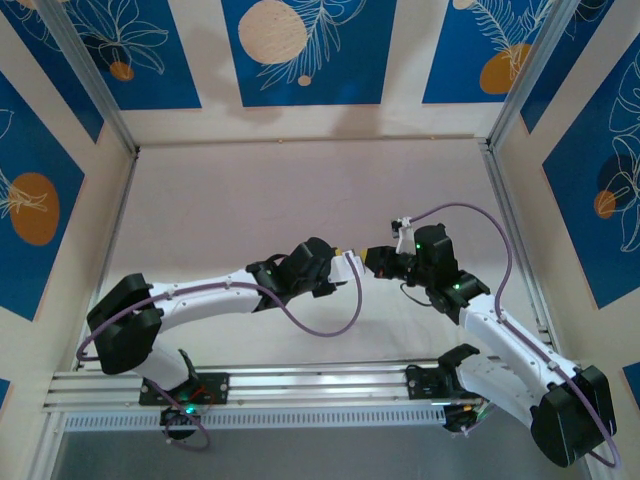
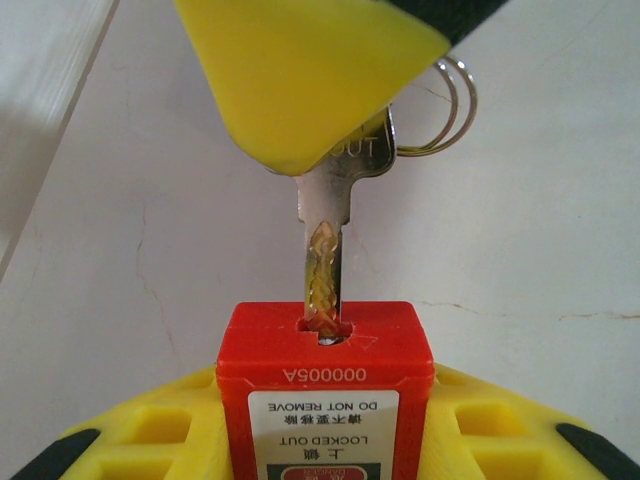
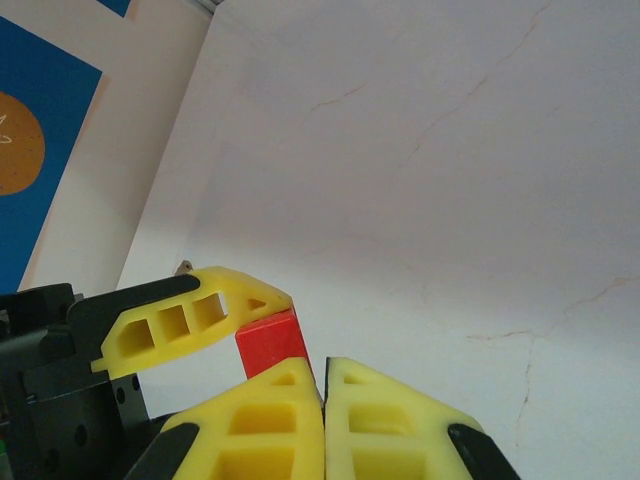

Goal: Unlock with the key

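The left pincer [image 2: 325, 440] is partly closed around a red padlock [image 2: 325, 350]. It grips the body from both sides, with the keyhole end facing away from the wrist. The key [image 2: 325, 250] has its blade tip in that keyhole, and most of the blade is outside it. The right pincer [image 3: 323, 385] has its fingers pressed together, pinching the key's head from above in the left wrist view. A wire ring [image 2: 452, 100] hangs from the head. The two pincers meet tip to tip over the middle of the pale surface [image 1: 250, 200].
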